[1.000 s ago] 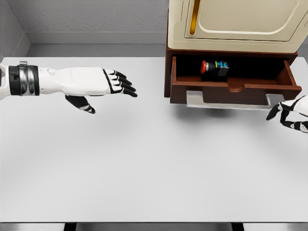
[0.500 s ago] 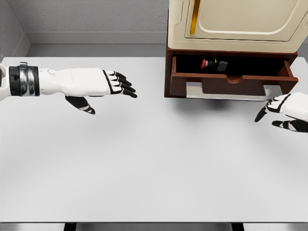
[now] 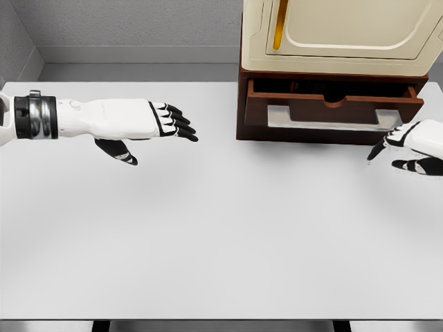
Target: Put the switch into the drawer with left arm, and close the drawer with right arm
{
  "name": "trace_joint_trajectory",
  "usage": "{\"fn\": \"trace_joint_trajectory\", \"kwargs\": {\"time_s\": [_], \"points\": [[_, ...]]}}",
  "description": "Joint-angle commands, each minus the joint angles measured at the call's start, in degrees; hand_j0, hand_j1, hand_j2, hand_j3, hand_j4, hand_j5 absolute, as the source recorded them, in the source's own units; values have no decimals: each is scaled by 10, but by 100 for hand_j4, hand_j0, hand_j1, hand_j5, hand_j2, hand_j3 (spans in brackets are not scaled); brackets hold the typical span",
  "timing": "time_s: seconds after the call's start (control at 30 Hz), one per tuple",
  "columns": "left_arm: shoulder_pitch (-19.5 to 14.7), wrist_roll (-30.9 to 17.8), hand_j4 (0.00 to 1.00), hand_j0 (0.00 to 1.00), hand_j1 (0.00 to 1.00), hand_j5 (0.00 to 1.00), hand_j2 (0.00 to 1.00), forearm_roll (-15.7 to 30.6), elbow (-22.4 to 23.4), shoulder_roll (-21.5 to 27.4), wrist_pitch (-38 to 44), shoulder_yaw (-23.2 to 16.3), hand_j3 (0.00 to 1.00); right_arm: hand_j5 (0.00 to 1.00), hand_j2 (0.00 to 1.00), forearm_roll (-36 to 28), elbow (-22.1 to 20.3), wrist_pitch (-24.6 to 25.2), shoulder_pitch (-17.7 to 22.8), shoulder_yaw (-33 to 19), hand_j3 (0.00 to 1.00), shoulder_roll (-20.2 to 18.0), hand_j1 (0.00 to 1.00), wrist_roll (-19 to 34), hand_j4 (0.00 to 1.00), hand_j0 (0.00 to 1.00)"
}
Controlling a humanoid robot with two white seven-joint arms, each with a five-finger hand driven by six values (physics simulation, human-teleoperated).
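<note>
The brown drawer (image 3: 332, 109) of the cabinet at the back right stands only slightly out, its grey handle plate (image 3: 325, 117) facing me. The switch is hidden inside; I cannot see it. My right hand (image 3: 410, 149) is at the right edge, just below and right of the drawer front, fingers relaxed and holding nothing; one fingertip lies close to the drawer's lower right corner. My left hand (image 3: 158, 131) hovers over the table at the left, fingers stretched out flat toward the right, empty.
A cream cabinet door (image 3: 346, 31) with a yellow handle (image 3: 279, 26) sits above the drawer. The white table (image 3: 221, 235) spreads below both hands. A grey wall runs along the back.
The drawer has slid inward from well open to nearly shut, hiding the switch. My right hand has moved up toward the drawer front. The left arm has stayed still.
</note>
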Motion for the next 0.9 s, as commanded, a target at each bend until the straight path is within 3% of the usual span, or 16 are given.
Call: {"fn": "trace_joint_trajectory", "kwargs": {"time_s": [0.0, 0.2, 0.33, 0.53, 0.87], "points": [[0, 0, 100, 100, 100, 100, 100, 3, 0, -1, 1, 1, 100, 60, 60, -2, 7, 1, -3, 23, 60, 2, 60, 0, 60, 60], [1, 0, 100, 100, 100, 100, 100, 3, 0, 0, 1, 1, 100, 60, 60, -2, 7, 1, -23, 43, 60, 8, 60, 0, 60, 60], [1, 0, 100, 100, 100, 100, 100, 3, 0, -1, 1, 0, 100, 61, 61, 1, 36, 1, -47, 62, 61, 15, 61, 0, 61, 61], [1, 0, 100, 100, 100, 100, 100, 3, 0, -1, 1, 0, 100, 61, 61, 2, 48, 1, -56, 63, 61, 21, 61, 0, 61, 61], [1, 0, 100, 100, 100, 100, 100, 3, 0, -1, 1, -1, 100, 61, 61, 3, 72, 1, -114, 113, 61, 42, 61, 0, 61, 61]]}}
